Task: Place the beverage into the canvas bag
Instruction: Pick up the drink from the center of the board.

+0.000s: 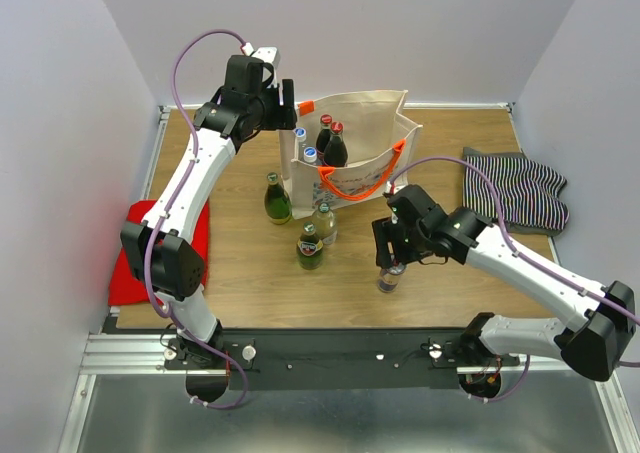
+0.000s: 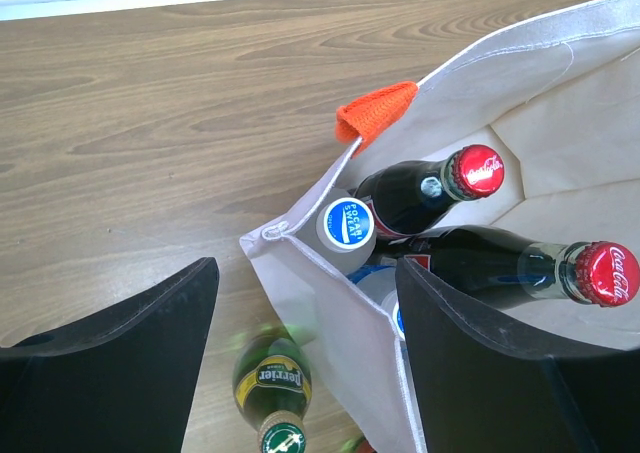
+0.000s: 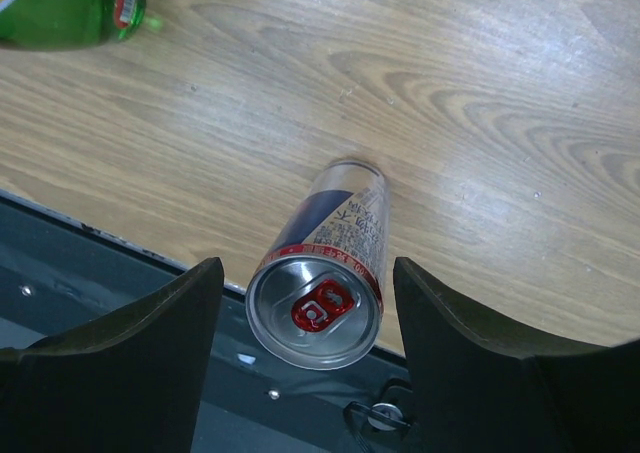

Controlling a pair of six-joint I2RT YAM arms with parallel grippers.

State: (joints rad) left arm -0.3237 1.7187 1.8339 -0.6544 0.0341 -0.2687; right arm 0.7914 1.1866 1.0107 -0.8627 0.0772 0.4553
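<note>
A slim silver-and-blue aluminium can stands upright on the wooden tabletop at lower centre of the overhead frame. The right hand hovers above it, fingers apart. Probably light, slick and easily dented, the can suits a gentle mid-body grip. At upper centre the left hand is spread open at a corner of the cream canvas bag with orange handles.

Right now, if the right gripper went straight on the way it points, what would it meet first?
Most likely the silver can: it stands upright on the table below the right gripper, in line with the gap between its open fingers. Depth is unclear, but nothing else shows in that line.
</note>
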